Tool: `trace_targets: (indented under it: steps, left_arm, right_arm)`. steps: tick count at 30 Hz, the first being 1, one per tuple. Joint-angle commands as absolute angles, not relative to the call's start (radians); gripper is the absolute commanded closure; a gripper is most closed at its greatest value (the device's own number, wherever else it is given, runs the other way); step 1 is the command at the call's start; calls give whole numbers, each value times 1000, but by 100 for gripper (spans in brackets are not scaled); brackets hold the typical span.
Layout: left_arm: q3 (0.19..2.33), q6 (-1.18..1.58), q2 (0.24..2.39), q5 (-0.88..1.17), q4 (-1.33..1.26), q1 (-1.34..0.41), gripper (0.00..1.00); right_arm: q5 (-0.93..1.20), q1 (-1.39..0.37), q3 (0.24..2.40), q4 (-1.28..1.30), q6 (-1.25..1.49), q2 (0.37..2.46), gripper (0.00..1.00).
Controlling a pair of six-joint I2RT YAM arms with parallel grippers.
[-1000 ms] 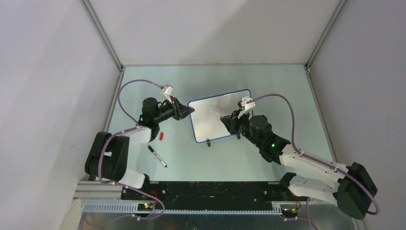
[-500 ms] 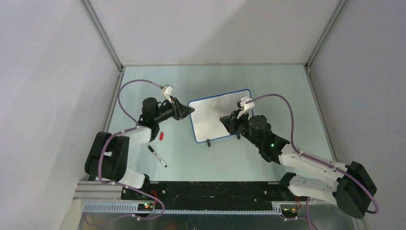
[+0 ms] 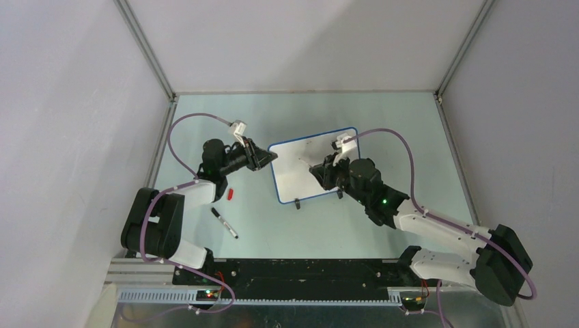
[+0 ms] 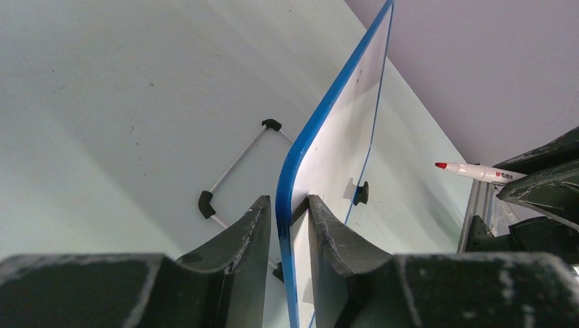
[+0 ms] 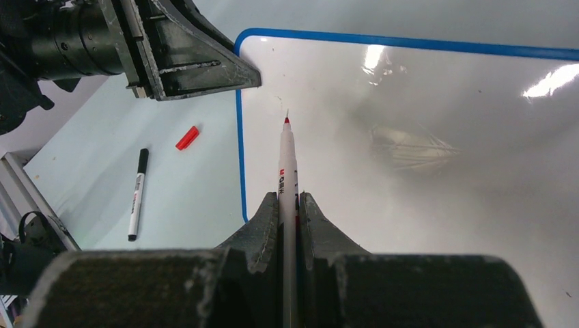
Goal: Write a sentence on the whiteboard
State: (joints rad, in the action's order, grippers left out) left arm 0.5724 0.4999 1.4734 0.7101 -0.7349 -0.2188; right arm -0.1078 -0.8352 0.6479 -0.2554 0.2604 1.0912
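On the left of your table [image 3: 382,130], a black marker [image 3: 224,223] and a red cap [image 3: 231,194] are lying loose. Your left hand [image 3: 273,157] is pinching the left edge of the whiteboard [image 3: 293,174], which is standing tilted mid-table. Your right hand [image 3: 319,171] is squeezing a red marker [image 5: 287,164], its tip pointing at the board's upper-left area. I can't tell if it's touching.

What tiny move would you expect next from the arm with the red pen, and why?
Probably easing the pen forward until its red tip meets the whiteboard. The right gripper is shut on the pen, the tip seems to hover just short of the surface, and no writing shows yet. The left gripper pinches the board's blue edge, steadying it.
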Motion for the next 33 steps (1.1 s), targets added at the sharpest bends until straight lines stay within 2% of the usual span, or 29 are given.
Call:
trace_targets:
  steps: [1, 10, 23, 33]
  left_arm:
    - [588, 518, 1469, 709, -794, -223, 67]
    - [586, 524, 1472, 712, -805, -223, 67]
    - [583, 525, 1469, 711, -807, -223, 66]
    - [581, 530, 1471, 712, -813, -224, 65]
  right_arm:
    - [-86, -842, 770, -164, 271, 1134, 100]
    - [-108, -845, 863, -43, 284, 1149, 100]
    - [-315, -867, 1005, 196, 446, 1159, 100]
    - [-233, -852, 1007, 148, 370, 1150, 100]
